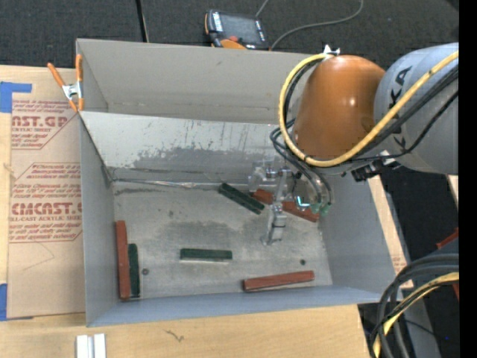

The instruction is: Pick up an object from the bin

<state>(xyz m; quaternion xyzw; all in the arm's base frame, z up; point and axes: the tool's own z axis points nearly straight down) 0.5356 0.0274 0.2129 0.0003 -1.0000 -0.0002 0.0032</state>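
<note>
My gripper (276, 224) hangs below the orange wrist cover in the right half of the bin, close to the floor. A dark green flat stick (241, 198) lies tilted just to its left. A red-brown stick (292, 209) lies right beside and partly under the gripper, reaching toward the right wall. Whether the gripper touches either stick is hidden by its own metal parts.
A dark green stick (206, 255) lies flat in the middle front. Near the front right wall is a red-brown stick (278, 280). A red-brown stick (120, 259) and a green stick (133, 270) lie side by side at the left wall. The arm covers the bin's right rim.
</note>
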